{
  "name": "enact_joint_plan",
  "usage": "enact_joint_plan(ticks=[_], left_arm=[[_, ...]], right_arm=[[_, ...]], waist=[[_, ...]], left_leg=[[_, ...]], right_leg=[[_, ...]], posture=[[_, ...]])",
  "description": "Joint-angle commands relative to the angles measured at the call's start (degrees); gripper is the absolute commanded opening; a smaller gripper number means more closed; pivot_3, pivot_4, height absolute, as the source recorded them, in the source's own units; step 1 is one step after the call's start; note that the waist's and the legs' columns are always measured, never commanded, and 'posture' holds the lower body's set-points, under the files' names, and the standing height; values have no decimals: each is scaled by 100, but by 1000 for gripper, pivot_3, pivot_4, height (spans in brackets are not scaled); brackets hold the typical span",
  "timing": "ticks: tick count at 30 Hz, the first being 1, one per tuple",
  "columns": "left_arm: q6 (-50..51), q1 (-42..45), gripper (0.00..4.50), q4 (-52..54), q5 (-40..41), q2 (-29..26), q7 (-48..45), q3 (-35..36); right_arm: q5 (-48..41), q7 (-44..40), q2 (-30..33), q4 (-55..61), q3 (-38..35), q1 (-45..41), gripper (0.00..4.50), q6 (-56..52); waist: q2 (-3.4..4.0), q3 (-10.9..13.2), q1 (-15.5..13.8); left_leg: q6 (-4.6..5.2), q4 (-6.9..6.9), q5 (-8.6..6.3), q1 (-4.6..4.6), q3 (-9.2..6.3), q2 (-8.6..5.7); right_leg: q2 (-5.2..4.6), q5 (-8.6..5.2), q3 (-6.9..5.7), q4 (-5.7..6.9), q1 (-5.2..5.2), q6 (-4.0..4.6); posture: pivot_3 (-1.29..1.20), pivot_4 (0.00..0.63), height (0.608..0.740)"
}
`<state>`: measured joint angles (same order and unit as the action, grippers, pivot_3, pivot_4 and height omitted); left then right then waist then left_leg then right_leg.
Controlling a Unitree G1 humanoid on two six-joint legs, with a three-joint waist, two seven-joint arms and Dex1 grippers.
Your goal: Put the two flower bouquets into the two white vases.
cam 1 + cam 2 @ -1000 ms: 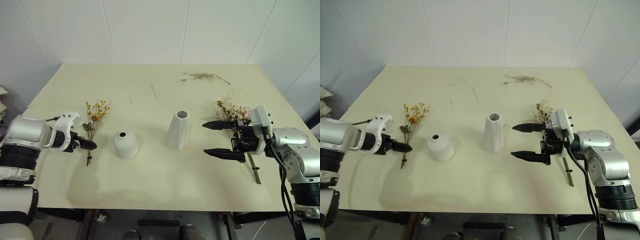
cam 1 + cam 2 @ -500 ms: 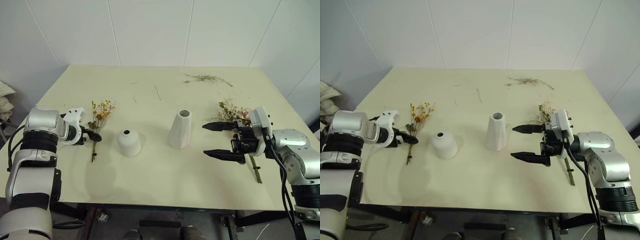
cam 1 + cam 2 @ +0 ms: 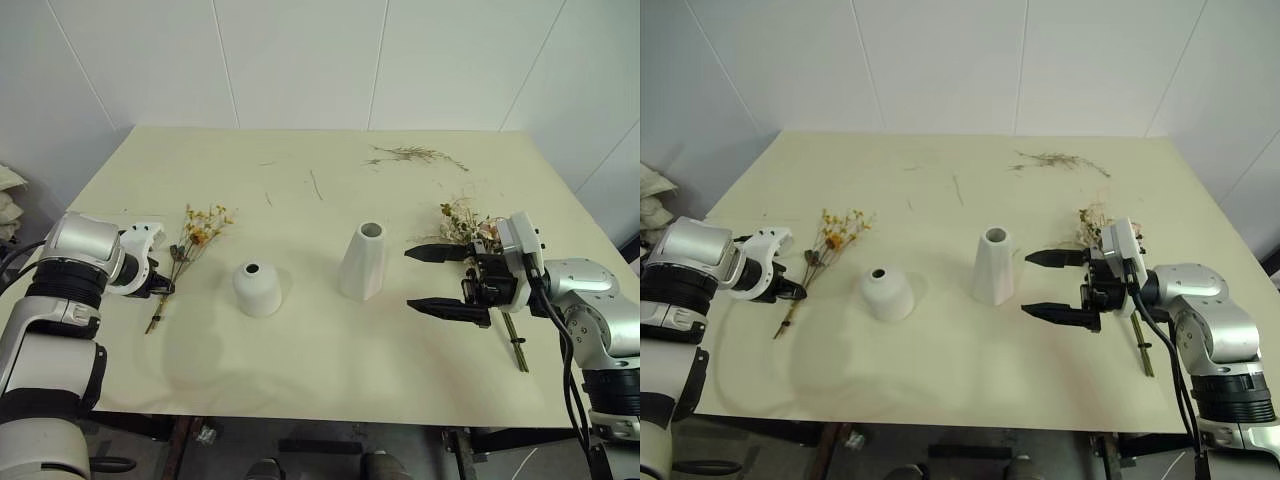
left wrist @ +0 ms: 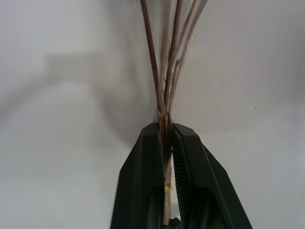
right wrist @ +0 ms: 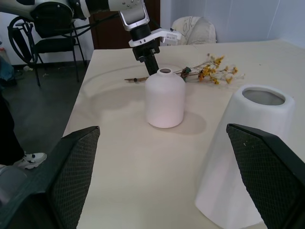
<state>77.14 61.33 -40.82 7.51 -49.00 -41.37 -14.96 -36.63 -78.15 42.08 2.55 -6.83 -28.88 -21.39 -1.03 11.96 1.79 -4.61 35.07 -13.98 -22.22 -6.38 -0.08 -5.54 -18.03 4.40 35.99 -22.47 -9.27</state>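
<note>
Left gripper (image 3: 160,289) clamped tight on stems of yellow-orange bouquet (image 3: 185,245), which lies on the table (image 3: 300,360) left of the squat vase (image 3: 257,288). Right gripper (image 3: 428,279) jaws wide apart, holding nothing, right of the cone vase (image 3: 362,260). Cream-pink bouquet (image 3: 470,225) on the table behind that gripper

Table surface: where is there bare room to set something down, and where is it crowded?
The table is bare along its near edge, in front of the short vase and tall vase. The middle, between these vases and the loose dried sprig, has only scattered bits. It is crowded around the yellow bouquet and the cream-pink bouquet.
</note>
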Motion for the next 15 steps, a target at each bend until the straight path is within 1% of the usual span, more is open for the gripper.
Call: enact_joint_plan(ticks=[1,6,9,11,12,15], left_arm=[[382,-373,488,-166,102,8,-221,-70],[275,-435,488,-208,101,-269,-171,401],[257,-622,488,-67,96,-420,-308,343],[231,-783,108,130,94,-460,-414,206],[242,-818,31,197,94,-446,-426,179],[276,-872,31,402,126,-397,-505,85]], right_arm=[[-172,45,48,208,-187,-2,4500,-30],[-245,23,184,248,-248,-36,4500,-149],[-219,16,238,188,-271,-69,4500,-129],[-211,34,241,153,-260,-103,4500,-108],[-206,27,242,122,-254,-119,4500,-93],[-219,67,206,157,-238,-138,4500,-92]], waist=[[1,0,19],[1,0,75],[1,0,132],[1,0,160],[1,-1,160],[1,-1,144]], left_leg=[[0,0,0,0,0,0],[3,1,-2,1,1,1],[4,0,-2,1,1,1],[5,-1,-3,2,1,2],[6,-2,-4,3,2,3],[6,0,-4,4,2,3]], right_leg=[[0,0,0,0,0,0],[0,0,0,4,-1,0],[0,0,0,4,-2,0],[0,0,0,4,-3,0],[1,0,1,6,-3,0],[1,0,1,8,-3,0]], posture=[[0,150,740],[0,150,740],[0,150,740],[0,150,740],[0,150,740],[0,150,740]])
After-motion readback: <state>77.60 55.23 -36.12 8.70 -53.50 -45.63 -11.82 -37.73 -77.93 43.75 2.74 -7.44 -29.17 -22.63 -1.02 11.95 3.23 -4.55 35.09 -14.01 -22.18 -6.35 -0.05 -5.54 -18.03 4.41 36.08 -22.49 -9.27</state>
